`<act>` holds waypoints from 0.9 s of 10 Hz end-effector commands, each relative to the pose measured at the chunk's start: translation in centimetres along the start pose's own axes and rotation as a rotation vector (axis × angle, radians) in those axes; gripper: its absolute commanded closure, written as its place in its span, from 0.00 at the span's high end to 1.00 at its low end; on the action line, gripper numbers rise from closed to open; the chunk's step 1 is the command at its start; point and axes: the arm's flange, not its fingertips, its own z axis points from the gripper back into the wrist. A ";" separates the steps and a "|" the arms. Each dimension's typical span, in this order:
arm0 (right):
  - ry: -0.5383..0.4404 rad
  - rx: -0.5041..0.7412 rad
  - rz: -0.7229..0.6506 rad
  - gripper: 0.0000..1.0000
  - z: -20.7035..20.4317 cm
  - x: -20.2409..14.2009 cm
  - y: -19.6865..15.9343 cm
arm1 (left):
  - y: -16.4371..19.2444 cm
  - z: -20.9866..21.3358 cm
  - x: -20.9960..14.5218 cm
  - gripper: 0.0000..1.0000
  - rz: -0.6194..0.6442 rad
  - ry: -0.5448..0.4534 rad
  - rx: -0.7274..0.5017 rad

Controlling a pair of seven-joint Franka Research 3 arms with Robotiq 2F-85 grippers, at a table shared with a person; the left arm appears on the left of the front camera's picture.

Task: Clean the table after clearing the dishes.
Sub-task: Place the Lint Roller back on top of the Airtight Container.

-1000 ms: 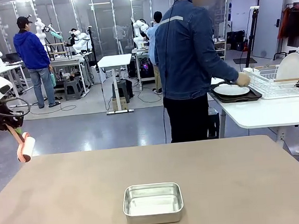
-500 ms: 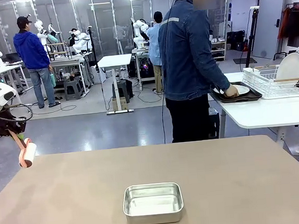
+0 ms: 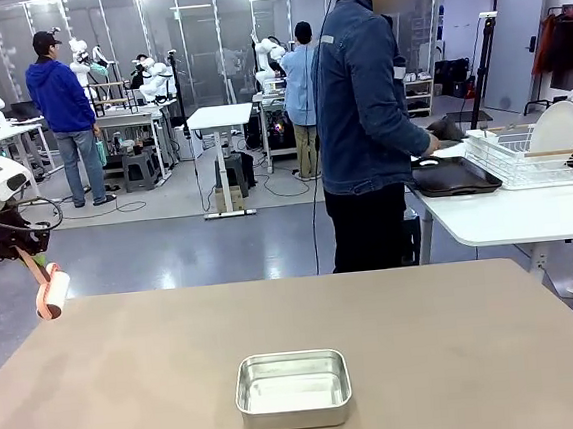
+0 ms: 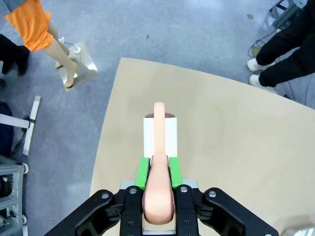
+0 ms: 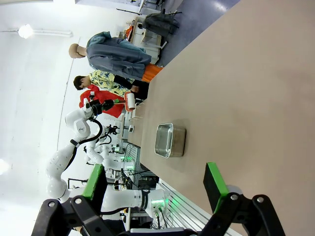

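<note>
Left end effector is clenched on the peach handle of a lint roller, green pads squeezing the grip's thick end, the white roll hanging over the far-left corner of the surface. Right end effector hangs released, jaws wide, above the surface's right side. Dishes are already off it: the person at the far right side table stands over a dark tray. A steel pan sits near centre. The roller looks light and stiff, its sticky paper likely to drag; holding the handle low seems right. The matte surface should resist little.
</note>
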 end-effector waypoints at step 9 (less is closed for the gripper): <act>-0.003 0.006 0.008 1.00 -0.1 0.1 0.3 | -30.7 13.7 -13.0 0.20 -1.345 0.077 -0.271</act>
